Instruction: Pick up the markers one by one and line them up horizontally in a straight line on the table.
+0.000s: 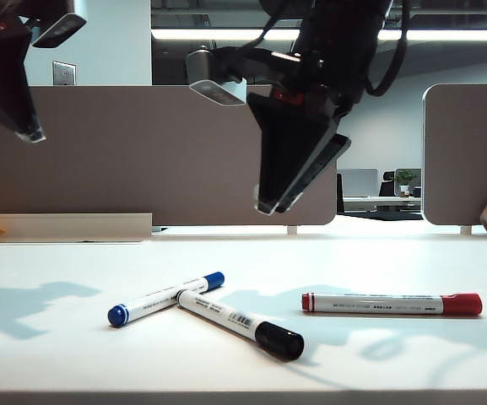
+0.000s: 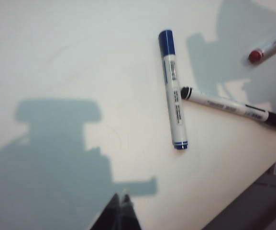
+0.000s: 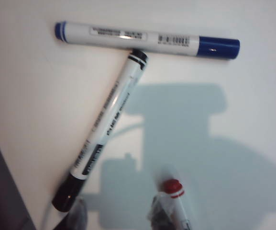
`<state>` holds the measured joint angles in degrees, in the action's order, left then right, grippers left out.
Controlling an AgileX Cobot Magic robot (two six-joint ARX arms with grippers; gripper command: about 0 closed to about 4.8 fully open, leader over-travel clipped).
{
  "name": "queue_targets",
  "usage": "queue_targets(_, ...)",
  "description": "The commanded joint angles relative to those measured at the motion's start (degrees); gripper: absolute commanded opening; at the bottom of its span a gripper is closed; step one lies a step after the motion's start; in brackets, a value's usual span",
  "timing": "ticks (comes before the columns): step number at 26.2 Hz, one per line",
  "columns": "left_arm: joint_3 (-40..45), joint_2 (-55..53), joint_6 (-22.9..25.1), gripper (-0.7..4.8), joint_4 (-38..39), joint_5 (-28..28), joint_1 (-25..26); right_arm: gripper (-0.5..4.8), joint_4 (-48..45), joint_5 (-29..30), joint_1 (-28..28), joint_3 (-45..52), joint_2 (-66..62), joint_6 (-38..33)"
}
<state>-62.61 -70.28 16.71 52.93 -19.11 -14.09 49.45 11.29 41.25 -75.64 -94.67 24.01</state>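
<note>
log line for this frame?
left gripper: shut, raised | right gripper: open, empty, hovering | blue marker, black marker touching | red marker apart

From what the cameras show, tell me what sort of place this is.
Probably an open-plan office: a white table backed by grey-brown divider panels, strip ceiling lights, and a further desk with a monitor behind.

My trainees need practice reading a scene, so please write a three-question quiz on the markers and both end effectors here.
1. True or false: the red marker touches the black marker.
2. Which marker does the black one's tail end meet? A) blue B) red C) none
3. Fill in: the left end effector is ___, while the right end effector hangs open above the table, holding nothing.
Key: 1 false; 2 A, the blue marker; 3 shut.
</note>
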Motion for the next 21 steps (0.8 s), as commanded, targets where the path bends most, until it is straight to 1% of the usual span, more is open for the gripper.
queue_targets(1,0.00,0.17,0.50,-0.03,1.42,-0.02,-0.04,1.75,-0.59,2.40,0.00,-0.35,-1.51,-2.05)
queue_targets(4,0.00,0.17,0.87,-0.03,2.21,-0.02,-0.04,1.75,-0.50,3.13,0.04,-0.37,-3.08,-2.67)
queue_targets(7,0.00,0.17,0.96,-0.03,3.13,-0.02,-0.04,1.75,-1.11,5.33,0.48,-0.42,-4.28,-3.04)
queue_targets(13,0.00,1.81,3.58,-0.04,5.27,-0.44,0.20,1.75,-3.61,5.42,3.28,-1.46,-7.13,-3.04)
queue_targets(15,0.00,3.10,4.15,-0.04,5.73,-2.10,1.27,1.75,-3.89,5.38,3.61,-2.08,-8.31,-3.06)
queue_targets(18,0.00,4.90,4.31,-0.04,5.62,-7.37,2.93,1.75,-3.91,5.33,3.54,-2.78,-10.29,-3.80)
queue_targets(19,0.00,5.51,4.28,-0.04,5.53,-8.26,3.50,1.75,-3.91,5.31,3.41,-2.93,-10.84,-4.48)
queue_targets(21,0.00,6.43,4.28,-0.04,5.57,-8.13,4.07,1.75,-3.93,5.38,3.26,-2.97,-11.45,-4.57)
